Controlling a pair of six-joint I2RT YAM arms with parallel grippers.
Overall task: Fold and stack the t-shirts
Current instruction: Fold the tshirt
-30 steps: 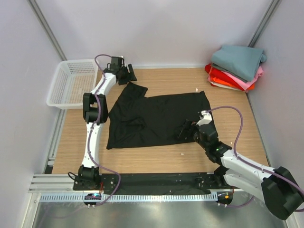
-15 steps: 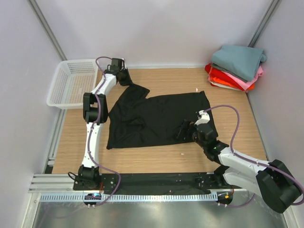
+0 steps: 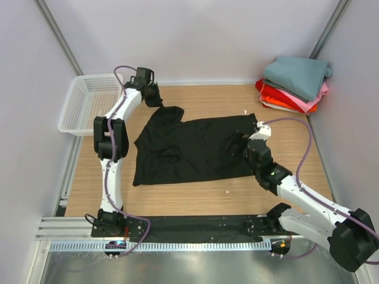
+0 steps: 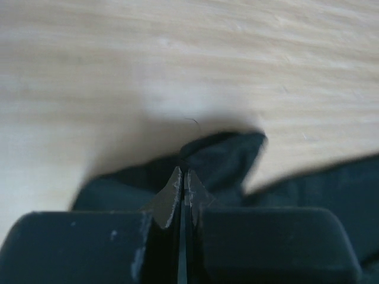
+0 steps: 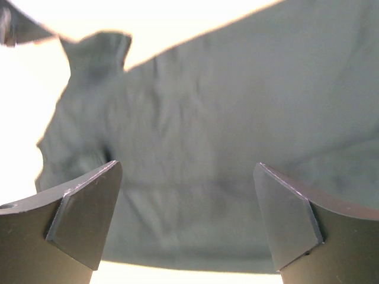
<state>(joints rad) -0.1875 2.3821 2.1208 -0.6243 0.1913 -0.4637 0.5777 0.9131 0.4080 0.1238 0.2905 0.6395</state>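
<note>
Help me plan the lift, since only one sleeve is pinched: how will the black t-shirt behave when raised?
Probably floppy: the black t-shirt lies flat with wrinkles and a bunched sleeve at the left fingers, so it should drape and trail. Likely light, since it looks like thin cloth. It may drag rather than slide freely on the wooden table.

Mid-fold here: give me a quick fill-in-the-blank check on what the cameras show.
The left gripper is ___ at the black t-shirt's sleeve.
The right gripper hangs ___ over that shirt.
The stack of folded t-shirts has a ___ one on top.
The white mesh basket lies on the ___ arm's side.
Missing words: shut; open; teal-grey; left.
</note>
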